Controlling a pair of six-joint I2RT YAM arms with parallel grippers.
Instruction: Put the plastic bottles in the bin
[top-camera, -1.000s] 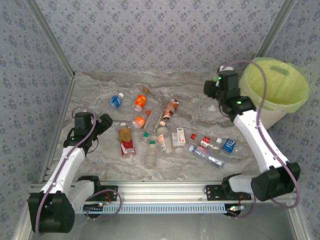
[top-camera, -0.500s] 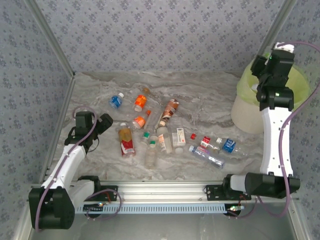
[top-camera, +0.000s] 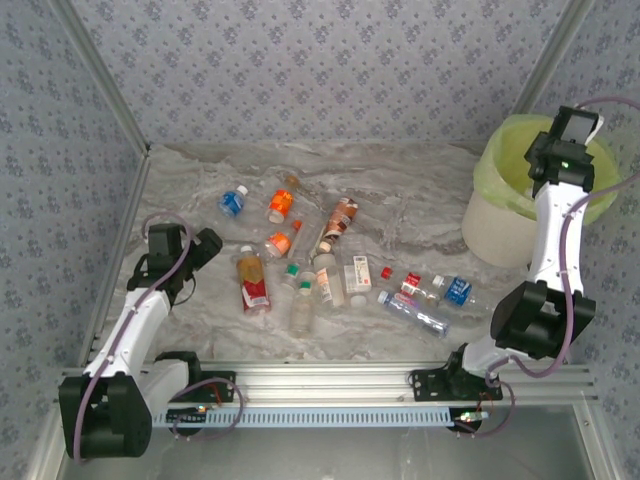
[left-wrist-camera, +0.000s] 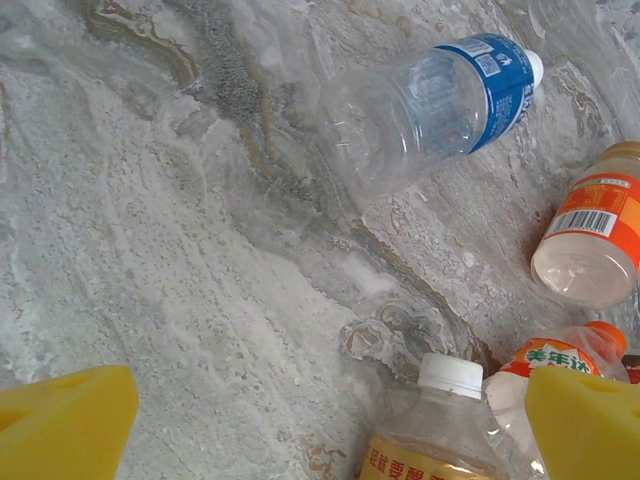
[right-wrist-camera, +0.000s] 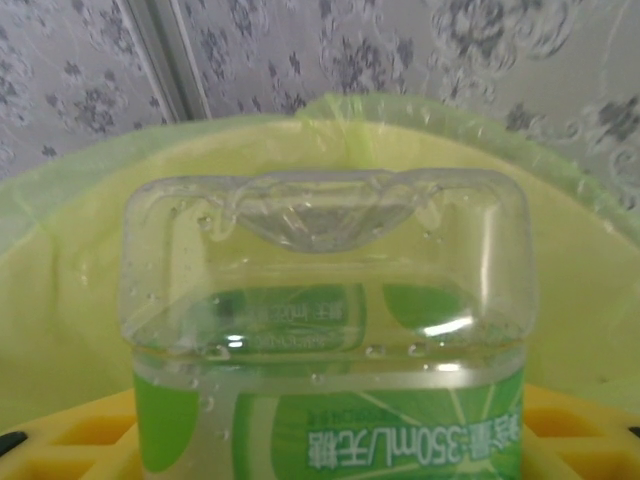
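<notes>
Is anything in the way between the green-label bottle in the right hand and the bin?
Nothing visible. The green-label bottle sits in the right hand, and the green-lined bin lies open directly beyond it, with no other object between them.

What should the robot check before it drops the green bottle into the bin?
1. Green-label bottle sits between the right gripper pads: ok.
2. Bottle is over the bin, with the lime bag beyond it: ok.
3. Pads are pinching the bottle firmly: cannot tell.
4. Bin stands upright: ok.
5. Left gripper is open and far from the bin: ok.
6. All bottles are binned: not ok, many lie on the table.
</notes>
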